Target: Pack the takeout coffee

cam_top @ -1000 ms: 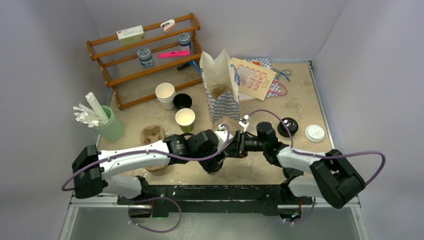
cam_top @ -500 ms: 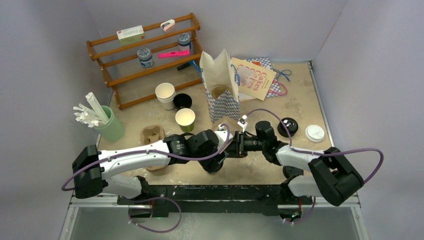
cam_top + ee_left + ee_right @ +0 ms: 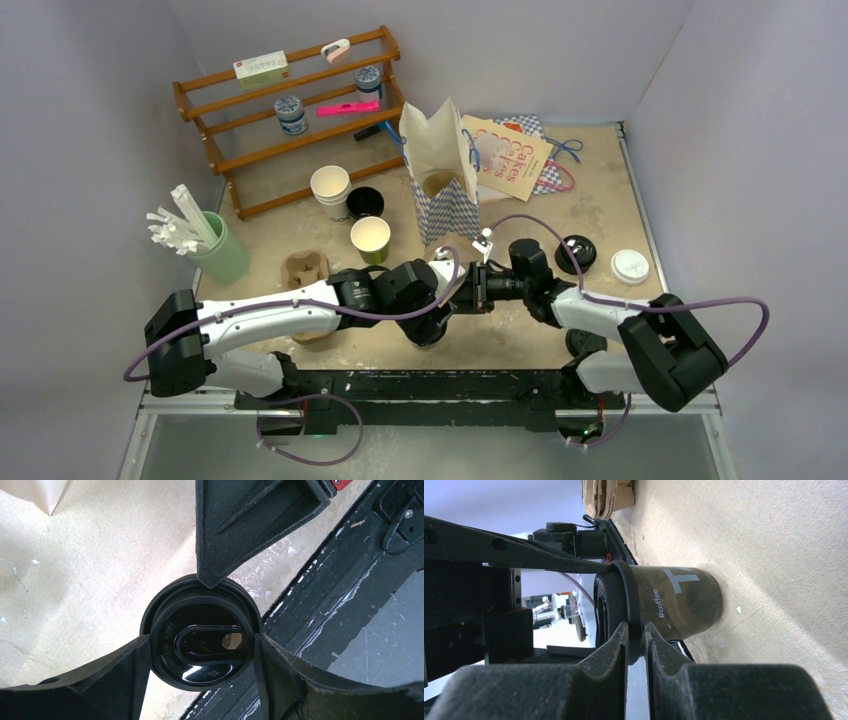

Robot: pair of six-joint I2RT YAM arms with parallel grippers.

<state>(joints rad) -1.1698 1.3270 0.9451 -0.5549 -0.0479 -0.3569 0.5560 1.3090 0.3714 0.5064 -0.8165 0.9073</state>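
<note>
The takeout coffee point(image 3: 674, 602), a dark cup printed "#coffee", stands on the table with its black sip lid point(image 3: 202, 642) on top. My left gripper point(image 3: 200, 650) is seen from above with a finger against each side of the lid. My right gripper point(image 3: 635, 630) is shut on the lid's rim, and one of its fingers point(image 3: 215, 555) touches the rim in the left wrist view. In the top view both grippers meet near the table's front middle point(image 3: 455, 295), and the cup is hidden under them.
An open chevron paper bag point(image 3: 445, 175) stands behind the grippers. A green cup point(image 3: 370, 238), an open black cup point(image 3: 365, 202), stacked white cups point(image 3: 330, 188) and a cardboard carrier point(image 3: 305, 270) are to the left. A loose black lid point(image 3: 576, 250) and a white lid point(image 3: 630, 265) lie to the right.
The right gripper has closed slightly further. The left arm and the cup have not visibly moved.
</note>
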